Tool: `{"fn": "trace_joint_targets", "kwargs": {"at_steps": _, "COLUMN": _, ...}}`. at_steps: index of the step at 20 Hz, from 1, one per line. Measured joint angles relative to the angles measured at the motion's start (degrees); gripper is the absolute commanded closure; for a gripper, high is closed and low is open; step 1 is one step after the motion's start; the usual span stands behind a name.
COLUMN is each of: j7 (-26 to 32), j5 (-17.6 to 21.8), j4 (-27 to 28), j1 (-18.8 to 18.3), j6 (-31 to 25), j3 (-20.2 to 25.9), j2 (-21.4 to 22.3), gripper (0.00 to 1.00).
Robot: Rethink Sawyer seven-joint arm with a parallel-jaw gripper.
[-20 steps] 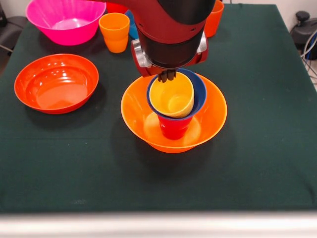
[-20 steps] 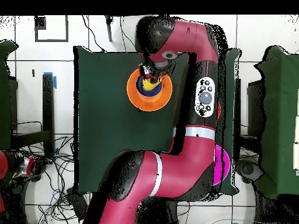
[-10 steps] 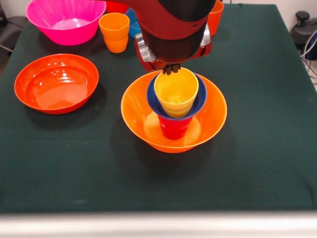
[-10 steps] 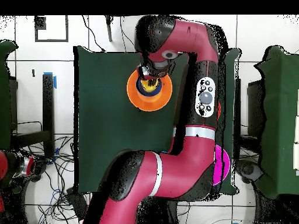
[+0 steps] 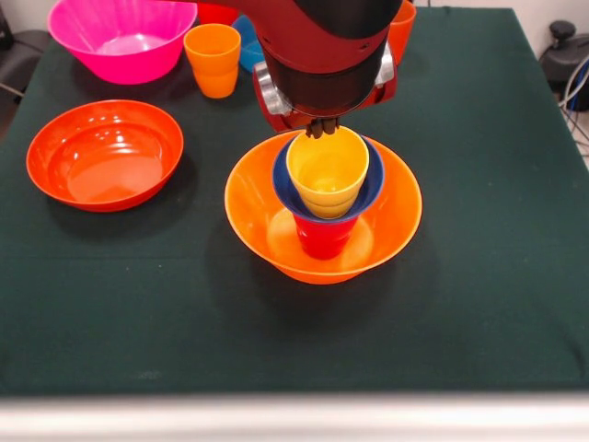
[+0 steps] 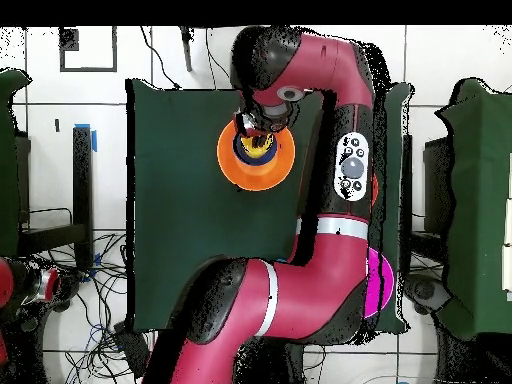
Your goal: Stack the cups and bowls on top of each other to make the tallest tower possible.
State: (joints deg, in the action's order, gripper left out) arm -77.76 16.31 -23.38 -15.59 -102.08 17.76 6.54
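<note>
The tower stands mid-table in the front view: a big yellow-orange bowl (image 5: pixel 386 216) as base, a red cup (image 5: pixel 322 238) upright in it, a small dark blue bowl (image 5: pixel 287 189) on that, and a yellow cup (image 5: pixel 327 170) upright on top. My gripper (image 5: pixel 320 128) comes down from above and sits at the yellow cup's far rim, its dark fingertips close together on the rim. In the overhead view the tower (image 6: pixel 232 165) lies near the table's upper edge, with the arm's wrist over it.
A wide orange-red bowl (image 5: pixel 104 154) sits at the left. A big pink bowl (image 5: pixel 122 37) and an orange cup (image 5: pixel 213 59) stand at the far left. A light blue bowl (image 5: pixel 247 51) and another orange cup (image 5: pixel 398 32) are partly hidden behind the arm.
One second ago the yellow cup hung tilted in the gripper over the blue bowl. It now stands upright in the bowl. Since half a second ago almost nothing has moved.
</note>
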Motion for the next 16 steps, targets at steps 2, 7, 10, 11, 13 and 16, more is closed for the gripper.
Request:
{"fn": "trace_joint_targets", "kwargs": {"at_steps": 2, "j7": 0.0, "j5": 0.0, "j4": 0.0, "j1": 0.0, "j6": 0.0, "j3": 0.0, "j2": 0.0, "gripper": 1.0}}
{"fn": "trace_joint_targets", "kwargs": {"at_steps": 7, "j7": 0.0, "j5": 0.0, "j4": 0.0, "j1": 0.0, "j6": 0.0, "j3": 0.0, "j2": 0.0, "gripper": 1.0}}
{"fn": "trace_joint_targets", "kwargs": {"at_steps": 10, "j7": 0.0, "j5": 0.0, "j4": 0.0, "j1": 0.0, "j6": 0.0, "j3": 0.0, "j2": 0.0, "gripper": 1.0}}
{"fn": "trace_joint_targets", "kwargs": {"at_steps": 11, "j7": 0.0, "j5": 0.0, "j4": 0.0, "j1": 0.0, "j6": -0.1, "j3": 0.0, "j2": 0.0, "gripper": 1.0}}
{"fn": "trace_joint_targets", "kwargs": {"at_steps": 13, "j7": 0.0, "j5": 0.0, "j4": 0.0, "j1": 0.0, "j6": -0.5, "j3": 0.0, "j2": 0.0, "gripper": 1.0}}
{"fn": "trace_joint_targets", "kwargs": {"at_steps": 16, "j7": 0.0, "j5": 0.0, "j4": 0.0, "j1": 0.0, "j6": -1.6, "j3": 0.0, "j2": 0.0, "gripper": 1.0}}
